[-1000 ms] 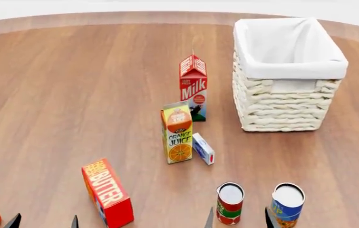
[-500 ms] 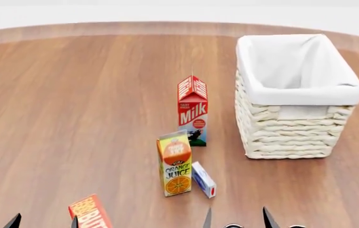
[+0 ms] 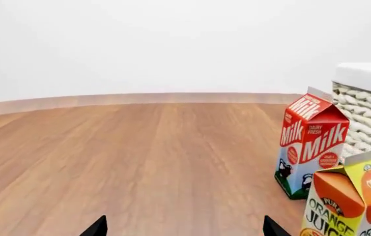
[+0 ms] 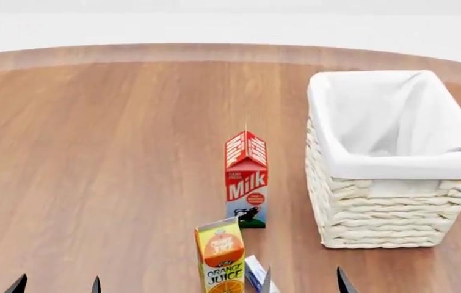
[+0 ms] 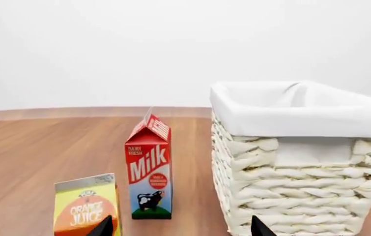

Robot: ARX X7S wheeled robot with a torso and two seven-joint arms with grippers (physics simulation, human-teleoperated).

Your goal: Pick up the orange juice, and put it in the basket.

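Orange juice carton [image 4: 220, 257] stood upright on the table [image 4: 116, 152], untouched, just in front of the milk carton [image 4: 246, 180].
Both grippers hung empty with jaws spread: left gripper [image 4: 57, 284] well to the left of the juice, right gripper [image 4: 305, 281] just to its right. A clean pick would need the right jaws squared on the juice's flat sides, clear of the small box [image 4: 254, 273] beside it. Only the head view showed that box; the right wrist view alone showed the basket's [image 5: 303, 147] woven front head-on.
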